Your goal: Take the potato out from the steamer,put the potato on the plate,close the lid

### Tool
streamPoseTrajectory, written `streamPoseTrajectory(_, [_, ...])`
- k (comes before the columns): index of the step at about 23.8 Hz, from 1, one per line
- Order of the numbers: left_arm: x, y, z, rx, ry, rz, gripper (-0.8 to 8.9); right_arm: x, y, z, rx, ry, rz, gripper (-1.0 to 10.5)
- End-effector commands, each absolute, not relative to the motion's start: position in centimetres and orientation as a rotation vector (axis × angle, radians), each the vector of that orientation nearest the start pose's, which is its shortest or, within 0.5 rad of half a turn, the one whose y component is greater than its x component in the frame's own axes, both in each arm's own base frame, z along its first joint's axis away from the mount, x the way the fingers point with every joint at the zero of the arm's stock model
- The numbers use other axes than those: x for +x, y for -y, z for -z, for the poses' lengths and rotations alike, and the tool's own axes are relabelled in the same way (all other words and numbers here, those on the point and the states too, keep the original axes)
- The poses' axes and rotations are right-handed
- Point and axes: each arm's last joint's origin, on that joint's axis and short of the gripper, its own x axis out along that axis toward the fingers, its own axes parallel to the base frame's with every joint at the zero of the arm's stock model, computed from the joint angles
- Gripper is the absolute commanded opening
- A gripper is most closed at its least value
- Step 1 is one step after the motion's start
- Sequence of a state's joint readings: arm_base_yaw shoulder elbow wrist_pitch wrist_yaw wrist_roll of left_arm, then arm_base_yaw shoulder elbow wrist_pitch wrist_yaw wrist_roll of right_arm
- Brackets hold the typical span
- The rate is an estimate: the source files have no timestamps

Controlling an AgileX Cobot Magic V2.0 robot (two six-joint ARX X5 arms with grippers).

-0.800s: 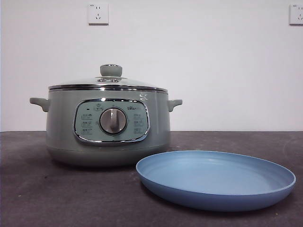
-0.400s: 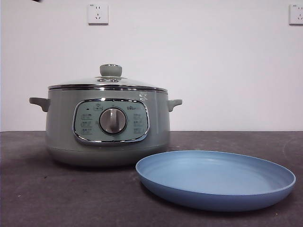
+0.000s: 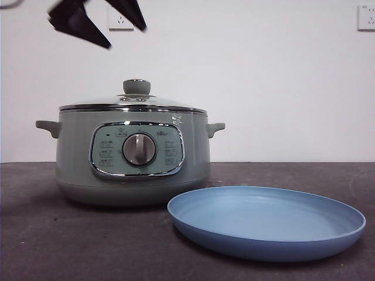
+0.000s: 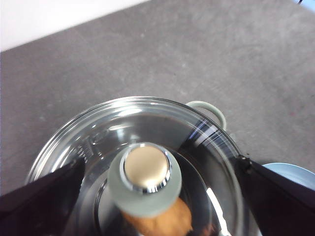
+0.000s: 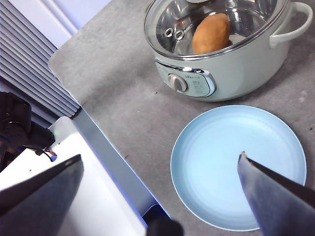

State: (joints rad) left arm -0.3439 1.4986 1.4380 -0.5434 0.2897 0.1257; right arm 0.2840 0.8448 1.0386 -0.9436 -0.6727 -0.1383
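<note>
Glass lid (image 4: 138, 162) on steamer (image 3: 133, 155), directly under left tool (image 3: 96, 20), jaws apart

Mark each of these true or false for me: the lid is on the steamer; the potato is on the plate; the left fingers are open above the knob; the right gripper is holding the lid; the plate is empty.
1. The lid is on the steamer. True.
2. The potato is on the plate. False: it lies inside the steamer, seen through the glass.
3. The left gripper has its fingers open above the knob. True: one finger shows on each side, neither touching it.
4. The right gripper is holding the lid. False: it is open, away from the steamer, over the table by the plate.
5. The plate is empty. True.
</note>
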Motion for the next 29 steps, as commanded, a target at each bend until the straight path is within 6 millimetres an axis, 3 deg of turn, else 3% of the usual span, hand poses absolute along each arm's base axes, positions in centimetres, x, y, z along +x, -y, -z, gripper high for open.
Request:
streamPoseTrajectory(1, [32.4,12.9,-34.3,0.171,-0.596,0.660,6.28,12.9,-5.7,-34.7,0.028,-0.690,-0.963,6.6])
streamPoseTrajectory(7, [34.8,14.4,-31.0,0.196,-0.672,0.639,6.28,12.9,-5.7,-34.7,0.021,-0.690,-0.949,6.6])
streamPoseTrajectory(11, [34.8,14.8,-30.4,0.209,-0.697,0.635,6.18,13.0,-5.5,-34.6,-0.005,-0.695,-0.891,6.6])
streamPoseTrajectory(14, [34.5,14.9,-30.1,0.225,-0.740,0.619,4.17,13.0,-5.5,-34.6,-0.005,-0.695,-0.892,6.6])
streamPoseTrajectory(23, [34.4,15.3,-30.2,0.230,-0.731,0.623,0.00,13.0,-5.5,-34.6,-0.005,-0.695,-0.892,6.6])
streamPoseTrajectory(29, [34.0,15.1,-31.2,0.228,-0.698,0.622,-0.09,13.0,-5.5,-34.6,-0.005,-0.696,-0.891,6.6])
